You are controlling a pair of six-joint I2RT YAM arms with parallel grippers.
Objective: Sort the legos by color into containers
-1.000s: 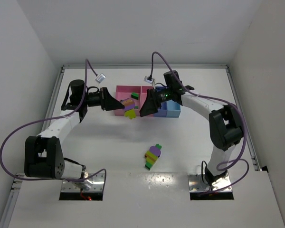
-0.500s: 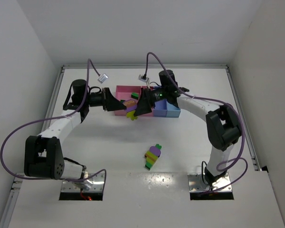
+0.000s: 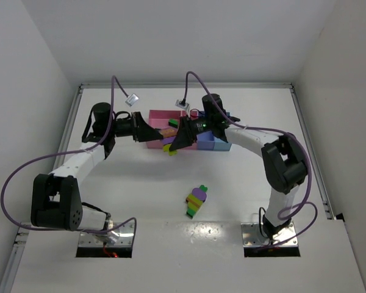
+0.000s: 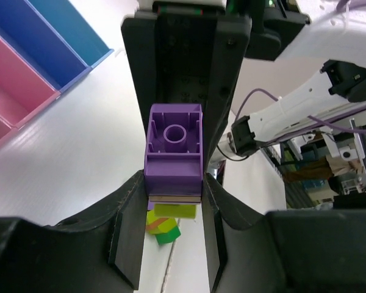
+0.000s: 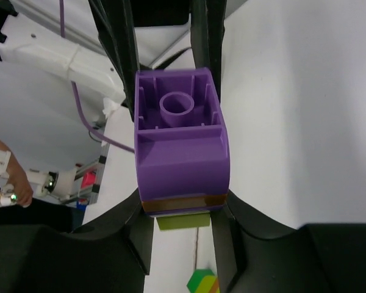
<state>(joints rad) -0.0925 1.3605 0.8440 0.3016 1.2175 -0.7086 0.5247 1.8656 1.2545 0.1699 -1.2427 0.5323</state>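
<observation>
A lego clump (image 3: pixel 169 142) of purple, orange and yellow-green bricks hangs in the air just in front of the containers (image 3: pixel 154 115). My left gripper (image 3: pixel 160 135) is shut on it from the left. My right gripper (image 3: pixel 176 140) is shut on it from the right. In the left wrist view the purple brick (image 4: pixel 174 149) sits between the left gripper (image 4: pixel 174 196) jaws, with the right arm's fingers (image 4: pixel 222 67) closed on its far end. In the right wrist view the same purple brick (image 5: pixel 180 143) fills the right gripper (image 5: pixel 182 210), with a yellow-green brick (image 5: pixel 183 221) under it.
A second multicoloured lego clump (image 3: pixel 196 201) lies on the table nearer the arm bases, also seen as a small clump (image 4: pixel 161 227) below the left jaws. The pink bins (image 4: pixel 15 79), blue bin (image 4: pixel 46 43) and light blue bin (image 4: pixel 76 24) stand close behind the held clump.
My right gripper has moved left up to the clump and closed its jaws on it. The left gripper has kept its hold and barely shifted.
</observation>
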